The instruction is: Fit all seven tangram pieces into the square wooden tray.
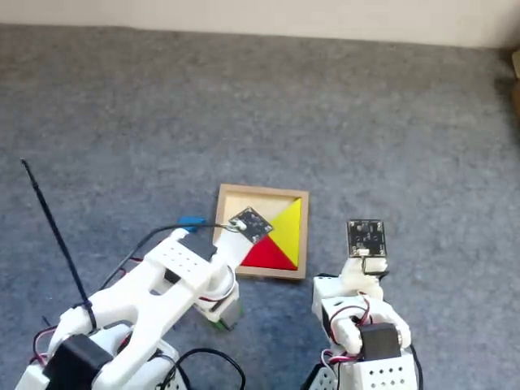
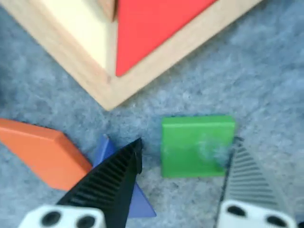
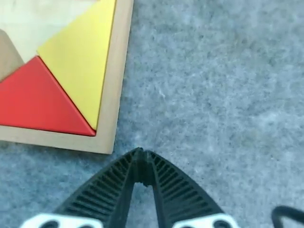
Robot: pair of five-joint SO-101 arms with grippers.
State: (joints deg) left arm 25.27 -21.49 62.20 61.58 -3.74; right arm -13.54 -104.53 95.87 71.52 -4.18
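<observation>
Where the left tool (image 2: 186,141) gapes, the green square (image 2: 197,147) lies.

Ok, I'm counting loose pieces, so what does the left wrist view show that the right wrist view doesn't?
Left wrist view extra: a loose green square piece, orange parallelogram piece and blue triangular piece, the open left end effector straddling the green one. Right wrist view extra: a yellow triangular piece and the shut right end effector. Shared: the square wooden tray with a red triangular piece inside.
</observation>
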